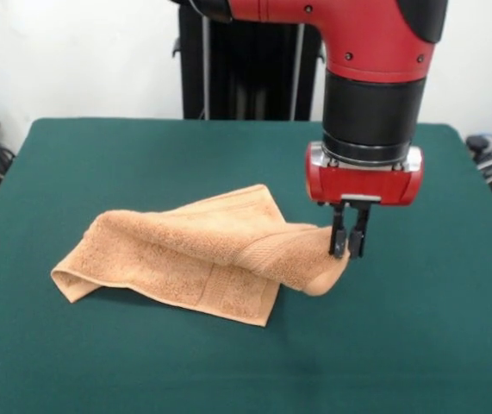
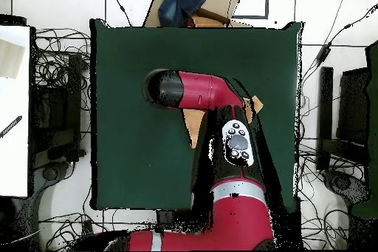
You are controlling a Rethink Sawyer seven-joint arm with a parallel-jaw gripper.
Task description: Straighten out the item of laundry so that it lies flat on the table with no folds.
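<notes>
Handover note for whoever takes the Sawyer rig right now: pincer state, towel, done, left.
Pincer: shut on the towel's right-hand corner in the front view, holding it lifted just above the table.
Towel: mid-table, crumpled, one layer folded over another, its far end resting on the felt. Overhead, the arm hides most of it.
Done: corner grasped.
Left: probably draw that corner outward to open the fold, release, then flatten any remaining creases.

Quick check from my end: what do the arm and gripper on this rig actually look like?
The arm is glossy red with a black cylindrical wrist section and a silver ring. Under it sits a red rounded block carrying the gripper, two thin black fingers. From overhead, a grey button panel shows on the arm.
</notes>
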